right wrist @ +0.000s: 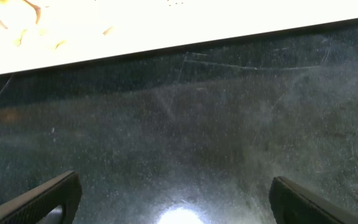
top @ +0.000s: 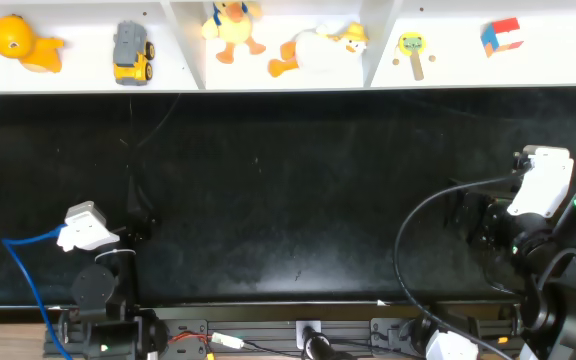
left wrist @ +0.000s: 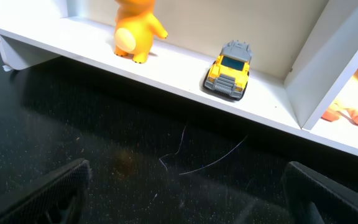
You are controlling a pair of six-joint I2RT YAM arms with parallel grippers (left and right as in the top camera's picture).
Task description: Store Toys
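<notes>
- While parked low over the left front of the black table (top: 288,200), left gripper (left wrist: 182,199) spread wide and empty, fingers pointing toward the shelf.
- Over the table's right side, well apart from it: right gripper (right wrist: 173,202), likewise spread wide and holding nothing, dark tabletop beneath.
- Along the table's far edge: white shelf (top: 288,82), split by upright dividers into three compartments, all the toys stored inside.
- Left compartment: orange duck toy (left wrist: 135,28) standing upright; near it but not touching, yellow-and-grey toy truck (left wrist: 229,70) on its wheels, nose turned toward the table.
- Middle compartment: yellow plush duck (top: 233,28); just beside it, white plush duck (top: 313,50) lying on its side, orange feet toward the yellow one.
- Right compartment: small green-and-yellow toy on a stick (top: 412,52); apart from it, red, blue and white cube (top: 501,36).
- Near the left arm: blue cable (top: 28,280) looping from the wrist down toward the base.
- Across the tabletop before the shelf: fine pale scratches.
</notes>
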